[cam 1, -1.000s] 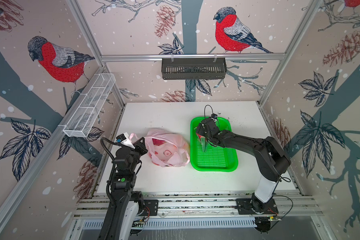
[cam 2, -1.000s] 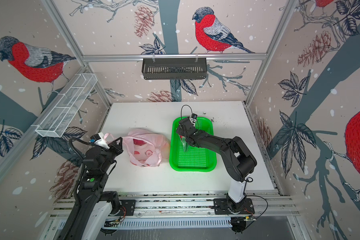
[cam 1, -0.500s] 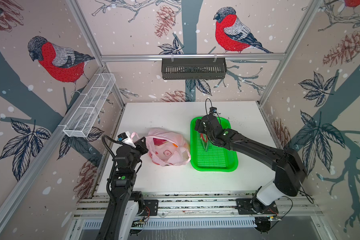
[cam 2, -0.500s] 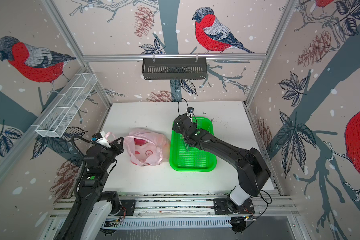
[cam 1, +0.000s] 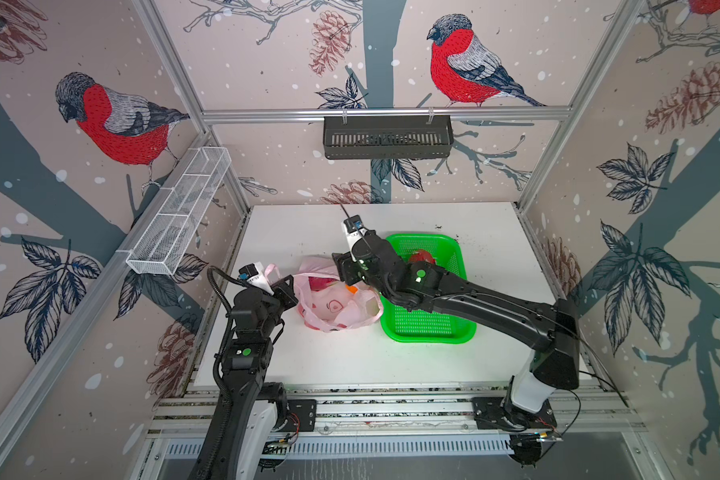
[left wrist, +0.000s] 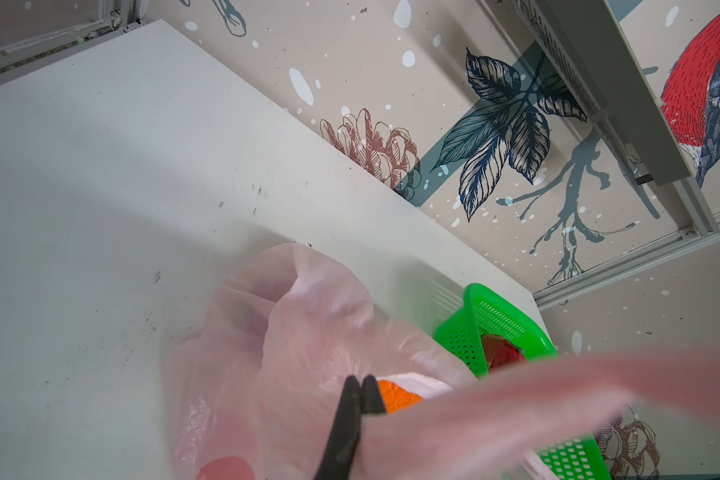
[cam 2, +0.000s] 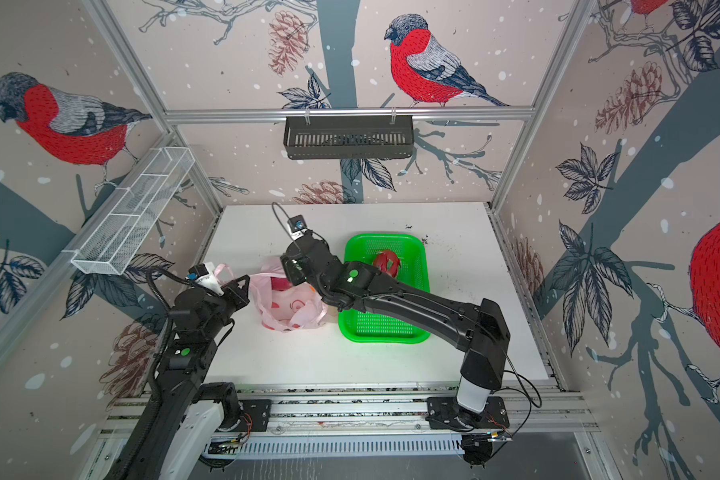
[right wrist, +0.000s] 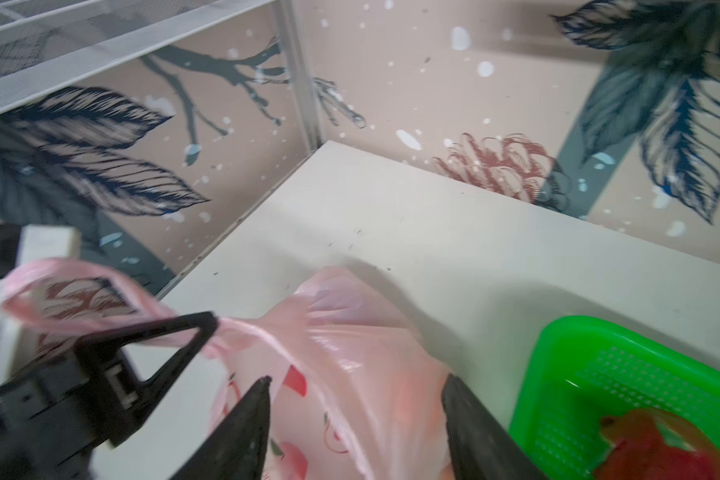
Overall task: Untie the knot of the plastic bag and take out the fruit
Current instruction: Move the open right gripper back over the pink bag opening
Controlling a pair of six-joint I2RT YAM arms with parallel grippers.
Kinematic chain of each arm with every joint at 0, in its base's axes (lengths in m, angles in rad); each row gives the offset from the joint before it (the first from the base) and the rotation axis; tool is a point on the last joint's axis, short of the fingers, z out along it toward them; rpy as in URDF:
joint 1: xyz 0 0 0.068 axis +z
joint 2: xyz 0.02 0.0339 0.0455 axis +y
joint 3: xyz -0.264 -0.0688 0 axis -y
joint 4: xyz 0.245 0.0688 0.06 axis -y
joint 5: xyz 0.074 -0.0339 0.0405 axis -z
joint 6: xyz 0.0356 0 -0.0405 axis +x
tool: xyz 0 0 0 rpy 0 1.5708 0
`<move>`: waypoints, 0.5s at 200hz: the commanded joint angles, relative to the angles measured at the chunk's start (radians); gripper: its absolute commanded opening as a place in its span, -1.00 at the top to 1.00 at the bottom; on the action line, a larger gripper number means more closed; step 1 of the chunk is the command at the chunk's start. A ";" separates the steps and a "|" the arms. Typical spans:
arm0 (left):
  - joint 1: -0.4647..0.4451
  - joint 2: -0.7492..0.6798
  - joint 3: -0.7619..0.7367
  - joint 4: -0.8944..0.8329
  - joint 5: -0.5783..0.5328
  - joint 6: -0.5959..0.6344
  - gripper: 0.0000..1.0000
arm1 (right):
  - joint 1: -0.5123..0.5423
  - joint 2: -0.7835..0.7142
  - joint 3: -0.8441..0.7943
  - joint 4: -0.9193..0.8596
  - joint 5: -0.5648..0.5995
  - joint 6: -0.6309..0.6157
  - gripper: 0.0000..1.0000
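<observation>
The plastic bag (cam 1: 337, 309) lay slumped on the white counter (cam 1: 391, 361) between the two arms, just beside the green basket (cam 1: 429, 337). It was thin, translucent pale pink film, creased and glossy where light caught the folds. It was printed with red marks, and its mouth gaped upward.

The left fingers (left wrist: 352, 401), slim, black and tapering, were pressed together on a handle (right wrist: 59, 282) of the bag. In the right wrist view that handle was a narrow, twisted ribbon of film. It ran from the bag's shoulder through the pinch and curled into a loop behind it.

The right fingers (right wrist: 258, 411), black wedge-shaped blades, stood apart at the bag's mouth with pink film between them. Whether they touched the film could not be told.

In a top view, a magenta-red dragon fruit (cam 1: 319, 283) and part of an orange ball (cam 1: 350, 289) showed inside the bag. In the left wrist view the ball's skin looked bright and finely textured.

A second dragon fruit (cam 2: 387, 264), red with green-tipped scales, lay in the far part of the basket. The basket was a rectangular tray of bright green plastic with rounded corners and a raised rim. Its floor and walls were pierced by rows of small slots.

The counter was matte and smooth, scuffed with dark specks, thickest near the basket's far right corner.
</observation>
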 commanded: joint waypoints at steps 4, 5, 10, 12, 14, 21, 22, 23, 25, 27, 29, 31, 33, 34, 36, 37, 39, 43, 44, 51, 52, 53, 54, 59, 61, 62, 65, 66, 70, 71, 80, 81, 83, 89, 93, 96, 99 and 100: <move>0.000 -0.012 0.005 -0.019 0.007 0.010 1.00 | 0.047 0.053 0.070 -0.059 -0.070 -0.050 -0.11; 0.000 -0.013 0.004 -0.019 0.007 0.010 1.00 | 0.049 0.056 0.073 -0.061 -0.072 -0.050 -0.09; -0.001 -0.017 0.004 -0.021 0.005 0.007 1.00 | 0.054 0.069 0.086 -0.073 -0.077 -0.043 -0.04; -0.001 -0.019 0.003 -0.023 0.005 0.007 1.00 | 0.056 0.073 0.091 -0.078 -0.079 -0.040 -0.02; -0.001 -0.021 0.002 -0.024 0.004 0.007 1.00 | 0.056 0.079 0.096 -0.082 -0.081 -0.037 0.01; 0.000 -0.029 -0.002 -0.028 0.002 0.003 1.00 | 0.058 0.096 0.108 -0.097 -0.094 -0.022 0.06; 0.000 -0.031 -0.002 -0.028 0.001 0.003 1.00 | 0.058 0.098 0.109 -0.099 -0.095 -0.020 0.07; 0.001 -0.032 -0.003 -0.028 0.001 0.002 1.00 | 0.058 0.100 0.111 -0.102 -0.097 -0.019 0.07; 0.000 -0.034 -0.005 -0.028 0.000 0.000 1.00 | 0.058 0.105 0.113 -0.107 -0.104 -0.014 0.09; 0.000 -0.037 -0.006 -0.028 0.000 -0.002 1.00 | 0.058 0.107 0.114 -0.109 -0.107 -0.012 0.10; 0.000 -0.039 -0.008 -0.028 0.000 -0.003 1.00 | 0.058 0.114 0.117 -0.114 -0.113 -0.004 0.12; 0.001 -0.041 -0.009 -0.029 0.000 -0.005 1.00 | 0.058 0.118 0.117 -0.117 -0.117 -0.001 0.14; 0.000 -0.044 -0.011 -0.029 0.000 -0.007 1.00 | 0.058 0.122 0.116 -0.120 -0.122 0.003 0.15; 0.000 -0.046 -0.011 -0.029 0.000 -0.008 1.00 | 0.058 0.124 0.116 -0.122 -0.125 0.005 0.16; 0.000 -0.048 -0.013 -0.029 0.000 -0.008 1.00 | 0.058 0.128 0.116 -0.125 -0.128 0.008 0.18; 0.000 -0.049 -0.014 -0.029 0.000 -0.008 1.00 | 0.058 0.130 0.116 -0.126 -0.131 0.009 0.19; 0.000 -0.052 -0.016 -0.029 -0.001 -0.011 1.00 | 0.058 0.134 0.116 -0.128 -0.136 0.013 0.21; 0.001 -0.057 -0.019 -0.031 -0.001 -0.015 1.00 | 0.059 0.141 0.116 -0.135 -0.147 0.021 0.25; 0.000 -0.058 -0.019 -0.031 -0.002 -0.016 1.00 | 0.060 0.143 0.116 -0.137 -0.149 0.023 0.26; 0.000 -0.066 -0.025 -0.032 -0.004 -0.022 1.00 | 0.061 0.156 0.114 -0.151 -0.163 0.038 0.31; 0.000 -0.068 -0.026 -0.033 -0.004 -0.023 1.00 | 0.061 0.157 0.113 -0.152 -0.166 0.040 0.31; 0.001 -0.069 -0.027 -0.034 -0.004 -0.024 1.00 | 0.061 0.157 0.113 -0.152 -0.166 0.040 0.31; 0.001 -0.071 -0.028 -0.034 -0.004 -0.025 1.00 | 0.061 0.161 0.112 -0.156 -0.169 0.043 0.32; 0.000 -0.077 -0.032 -0.035 -0.004 -0.029 1.00 | 0.063 0.168 0.109 -0.162 -0.176 0.051 0.34; 0.000 -0.080 -0.034 -0.034 -0.004 -0.033 1.00 | 0.063 0.172 0.108 -0.165 -0.178 0.055 0.35; 0.001 -0.081 -0.035 -0.034 -0.004 -0.034 1.00 | 0.063 0.174 0.106 -0.166 -0.178 0.057 0.35; 0.000 -0.084 -0.038 -0.034 -0.004 -0.035 1.00 | 0.064 0.179 0.104 -0.171 -0.180 0.063 0.35; 0.000 -0.086 -0.038 -0.034 -0.004 -0.037 1.00 | 0.064 0.181 0.102 -0.173 -0.181 0.064 0.35; 0.000 -0.091 -0.043 -0.033 -0.002 -0.041 1.00 | 0.066 0.189 0.100 -0.179 -0.184 0.072 0.36; 0.000 -0.092 -0.043 -0.033 -0.001 -0.041 1.00 | 0.066 0.192 0.099 -0.180 -0.185 0.074 0.36; 0.000 -0.101 -0.050 -0.033 0.003 -0.049 1.00 | 0.066 0.213 0.095 -0.197 -0.192 0.089 0.37; 0.000 -0.102 -0.050 -0.034 0.004 -0.050 1.00 | 0.067 0.216 0.095 -0.199 -0.193 0.091 0.37; 0.000 -0.105 -0.051 -0.035 0.004 -0.051 1.00 | 0.067 0.221 0.095 -0.203 -0.192 0.095 0.37; -0.001 -0.110 -0.054 -0.034 0.008 -0.055 1.00 | 0.067 0.237 0.096 -0.216 -0.190 0.107 0.37; -0.001 -0.115 -0.055 -0.034 0.010 -0.058 1.00 | 0.067 0.249 0.096 -0.226 -0.186 0.114 0.38; 0.000 -0.117 -0.056 -0.035 0.013 -0.059 1.00 | 0.067 0.255 0.097 -0.231 -0.183 0.120 0.38; 0.000 -0.122 -0.058 -0.035 0.015 -0.062 1.00 | 0.067 0.262 0.097 -0.236 -0.181 0.123 0.38; -0.001 -0.122 -0.058 -0.036 0.016 -0.063 1.00 | 0.067 0.265 0.097 -0.237 -0.181 0.124 0.38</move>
